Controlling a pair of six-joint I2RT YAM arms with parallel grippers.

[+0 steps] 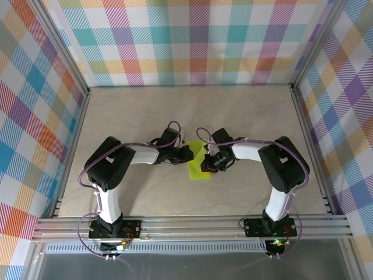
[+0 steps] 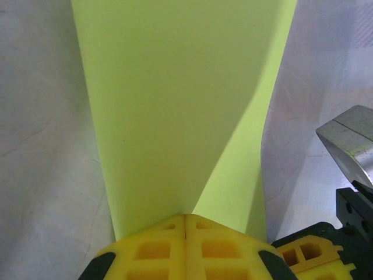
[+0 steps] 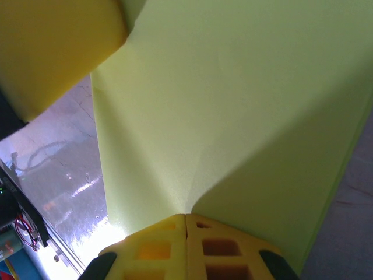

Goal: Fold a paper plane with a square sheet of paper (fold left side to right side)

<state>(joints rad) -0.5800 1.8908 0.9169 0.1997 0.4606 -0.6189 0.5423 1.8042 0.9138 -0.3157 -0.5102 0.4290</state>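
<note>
Plainly the left-to-right fold is in hand: the square sheet of paper (image 1: 198, 163) sits at the middle of the bench (image 1: 175, 111) between the two arms, folded in half and about flat. The left hand (image 2: 185, 217) is pressing on top of it by the fold, and the right hand (image 3: 186, 217) is holding it down. Next, I judge, the left hand must go on creasing along the fold.

Arms bent inward, left claw (image 1: 190, 153) closed, right claw (image 1: 205, 165) closed
</note>
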